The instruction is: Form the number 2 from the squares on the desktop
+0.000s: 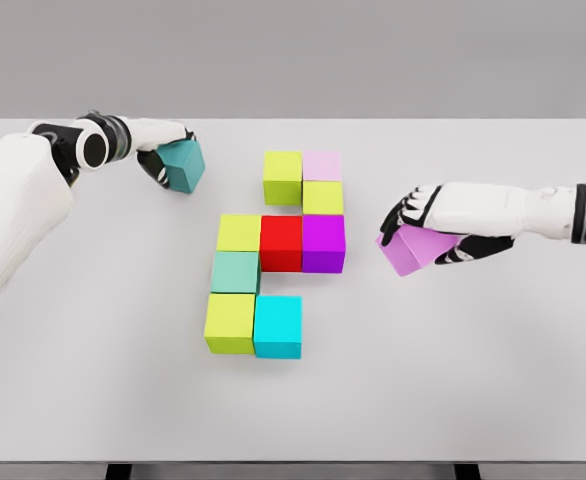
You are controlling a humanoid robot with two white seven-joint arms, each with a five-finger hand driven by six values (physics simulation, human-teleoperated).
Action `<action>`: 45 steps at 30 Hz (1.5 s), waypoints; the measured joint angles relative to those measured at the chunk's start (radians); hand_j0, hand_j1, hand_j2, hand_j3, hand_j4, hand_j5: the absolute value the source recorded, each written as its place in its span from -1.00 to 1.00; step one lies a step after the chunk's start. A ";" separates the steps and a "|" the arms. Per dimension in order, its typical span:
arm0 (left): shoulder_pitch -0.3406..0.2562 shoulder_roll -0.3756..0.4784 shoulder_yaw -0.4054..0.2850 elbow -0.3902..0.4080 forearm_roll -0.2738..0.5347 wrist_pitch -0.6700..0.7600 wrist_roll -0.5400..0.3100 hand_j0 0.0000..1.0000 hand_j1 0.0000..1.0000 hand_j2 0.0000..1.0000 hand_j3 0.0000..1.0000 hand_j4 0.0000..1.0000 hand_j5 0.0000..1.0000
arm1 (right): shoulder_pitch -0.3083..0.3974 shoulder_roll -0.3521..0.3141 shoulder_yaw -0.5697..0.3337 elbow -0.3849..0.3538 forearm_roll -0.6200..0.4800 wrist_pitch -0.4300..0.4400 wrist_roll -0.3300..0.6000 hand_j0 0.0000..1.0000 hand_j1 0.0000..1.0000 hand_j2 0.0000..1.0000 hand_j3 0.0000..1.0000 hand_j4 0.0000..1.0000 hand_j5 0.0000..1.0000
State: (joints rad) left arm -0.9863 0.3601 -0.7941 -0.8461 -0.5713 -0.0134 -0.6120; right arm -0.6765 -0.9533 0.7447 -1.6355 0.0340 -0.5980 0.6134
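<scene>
White table (pixel 93 400): left fingers (pixel 158 160) grasp teal cube (pixel 185 165); right fingers (pixel 403 215) grasp tilted pink cube (pixel 413 250).

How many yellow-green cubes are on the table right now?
4: one at top left of the figure, one under the pale pink cube, one left of the red cube, one at bottom left. None look hidden.

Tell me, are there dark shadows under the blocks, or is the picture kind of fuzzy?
In the head view, light is soft and even: the red cube and cyan cube cast only faint shadows on the white table, with no glare. Edges look slightly soft, most around the left hand and right hand.
</scene>
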 measured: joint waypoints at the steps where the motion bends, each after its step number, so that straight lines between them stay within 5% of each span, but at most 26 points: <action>1: 0.002 0.000 0.001 -0.001 0.002 0.005 0.000 -0.03 -0.03 -0.03 -0.03 -0.03 -0.03 | 0.002 -0.009 0.010 -0.031 0.000 -0.004 0.000 -0.15 -0.15 -0.15 -0.15 -0.15 -0.15; 7: 0.006 0.000 0.003 -0.060 0.012 0.078 0.000 -0.03 -0.03 -0.03 -0.03 -0.03 -0.03 | -0.003 -0.024 0.082 -0.106 0.008 -0.014 0.000 -0.15 -0.15 -0.15 -0.15 -0.15 -0.15; 26: 0.018 -0.027 -0.003 -0.193 0.025 0.341 0.000 -0.03 -0.03 -0.03 -0.03 -0.03 -0.03 | -0.032 0.071 0.224 -0.119 0.097 -0.015 -0.001 -0.03 -0.03 -0.03 -0.03 -0.03 -0.03; 28: 0.020 -0.027 -0.004 -0.207 0.026 0.365 0.000 -0.03 -0.03 -0.03 -0.03 -0.03 -0.03 | -0.032 0.072 0.225 -0.119 0.099 -0.015 -0.001 0.04 0.04 0.04 0.04 0.04 0.04; 29: 0.020 -0.027 -0.003 -0.212 0.027 0.375 0.000 -0.03 -0.03 -0.03 -0.03 -0.03 -0.03 | -0.032 0.072 0.226 -0.119 0.103 -0.015 -0.001 0.30 0.30 0.30 0.30 0.30 0.30; 30: 0.020 -0.027 -0.002 -0.215 0.027 0.381 0.000 -0.03 -0.03 -0.03 -0.03 -0.03 -0.03 | -0.031 0.072 0.226 -0.119 0.106 -0.015 -0.001 1.00 1.00 1.00 1.00 1.00 1.00; 39: 0.052 -0.032 0.004 -0.226 0.023 0.399 0.000 -0.04 -0.04 -0.04 -0.04 -0.04 -0.04 | -0.038 0.074 0.209 -0.118 0.114 -0.016 -0.002 1.00 1.00 1.00 1.00 1.00 1.00; 45: 0.057 -0.034 0.017 -0.240 0.017 0.399 0.000 -0.04 -0.04 -0.04 -0.04 -0.04 -0.04 | -0.018 0.045 0.073 -0.116 0.064 -0.016 -0.002 1.00 1.00 1.00 1.00 1.00 1.00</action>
State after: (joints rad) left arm -0.9296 0.3265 -0.7773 -1.0858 -0.5539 0.3854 -0.6121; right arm -0.6949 -0.9078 0.8178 -1.7520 0.0976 -0.6138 0.6113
